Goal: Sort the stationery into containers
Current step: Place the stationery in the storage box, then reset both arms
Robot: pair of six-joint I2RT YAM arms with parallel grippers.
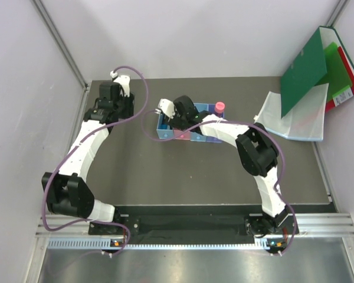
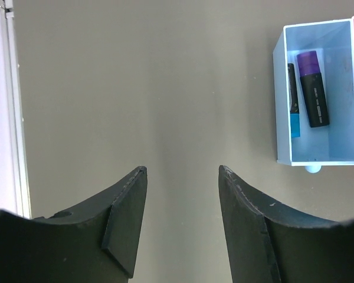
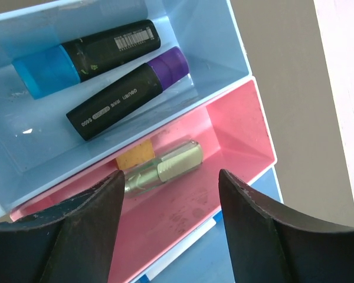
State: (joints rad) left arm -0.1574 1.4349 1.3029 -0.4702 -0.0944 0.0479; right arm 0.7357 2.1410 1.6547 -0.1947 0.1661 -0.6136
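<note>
Our right pincer [image 3: 170, 177] hangs wide and empty over the pink bin [image 3: 242, 127], a pale pen [image 3: 165, 168] lying just below its tips, 2 markers [image 3: 121, 100] at 11 o'clock in the blue bin [image 3: 212, 53]. We judge the pen light, stiff, slick: take it mid-barrel. Our left pincer [image 2: 183, 171] gapes empty.

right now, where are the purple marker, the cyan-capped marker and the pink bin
purple marker [image 3: 125, 91], right wrist view, middle of its black barrel
cyan-capped marker [image 3: 88, 55], right wrist view, black barrel just past the cap
pink bin [image 3: 239, 132], right wrist view, bare inner end wall
</note>
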